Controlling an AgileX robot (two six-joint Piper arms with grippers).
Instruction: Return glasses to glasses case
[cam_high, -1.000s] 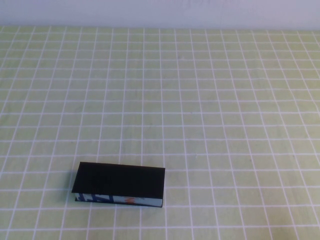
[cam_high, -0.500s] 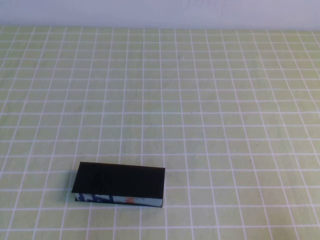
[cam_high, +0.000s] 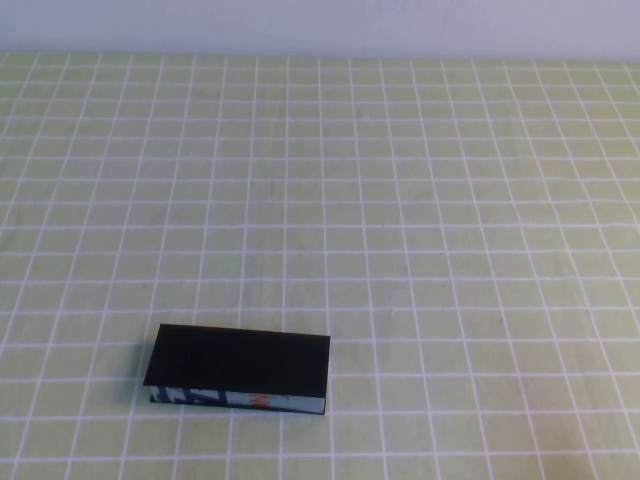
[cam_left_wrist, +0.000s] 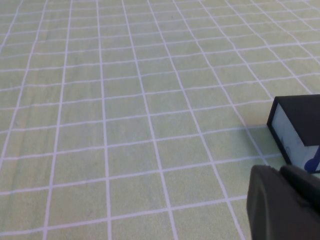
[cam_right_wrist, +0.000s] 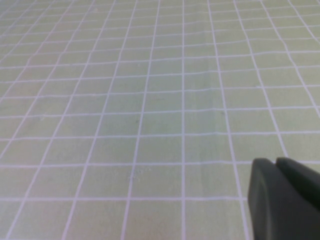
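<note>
The glasses case (cam_high: 240, 362) lies closed on the green checked cloth at the front left, black on top with its blue, white and orange front edge facing me. One end of it also shows in the left wrist view (cam_left_wrist: 299, 128). The glasses are out of view in every frame. My left gripper (cam_left_wrist: 280, 171) is shut and empty, raised above the cloth, short of the case on the near side. My right gripper (cam_right_wrist: 276, 162) is shut and empty over bare cloth. Neither arm shows in the high view.
The green cloth with a white grid (cam_high: 400, 200) covers the whole table up to a pale wall at the back. Nothing else lies on it.
</note>
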